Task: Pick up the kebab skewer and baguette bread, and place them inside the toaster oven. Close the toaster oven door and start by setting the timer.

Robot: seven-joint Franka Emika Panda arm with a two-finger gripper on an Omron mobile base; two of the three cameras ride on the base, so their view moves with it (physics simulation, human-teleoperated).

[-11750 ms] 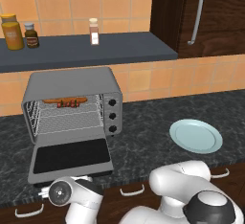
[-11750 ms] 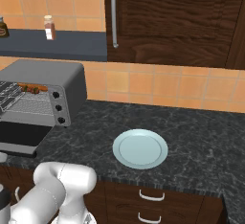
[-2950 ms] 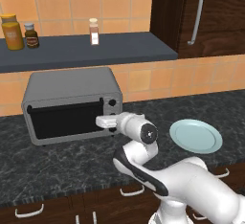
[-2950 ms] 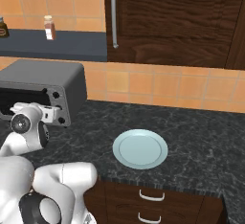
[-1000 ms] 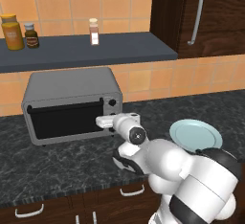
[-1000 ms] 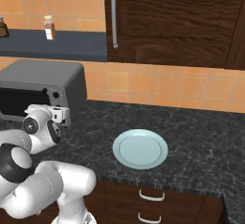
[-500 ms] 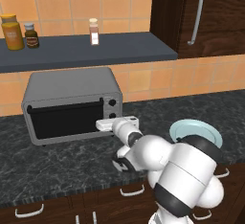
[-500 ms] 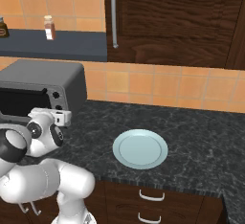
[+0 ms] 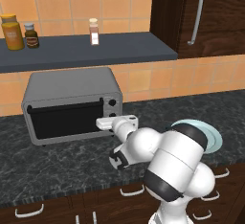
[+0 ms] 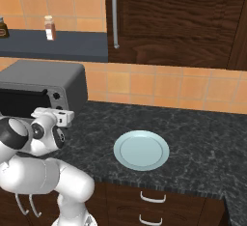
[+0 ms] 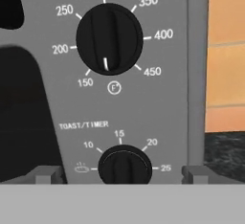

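- The toaster oven is being seen standing on the dark speckled worktop against the tiled wall, under the dark shelf.
- The toaster oven door is being shown shut, its dark glass window facing forward.
- In the hand view, the timer knob is being framed low between the two finger tips, with the temperature knob above it.
- The gripper is being held just in front of the knob panel, at the oven's right front; its jaws are being held wide apart, one on either side of the timer knob, gripping nothing.
- A pale blue plate is being seen lying bare on the worktop, well to the right of the oven.
- Three jars are being seen standing on the shelf.
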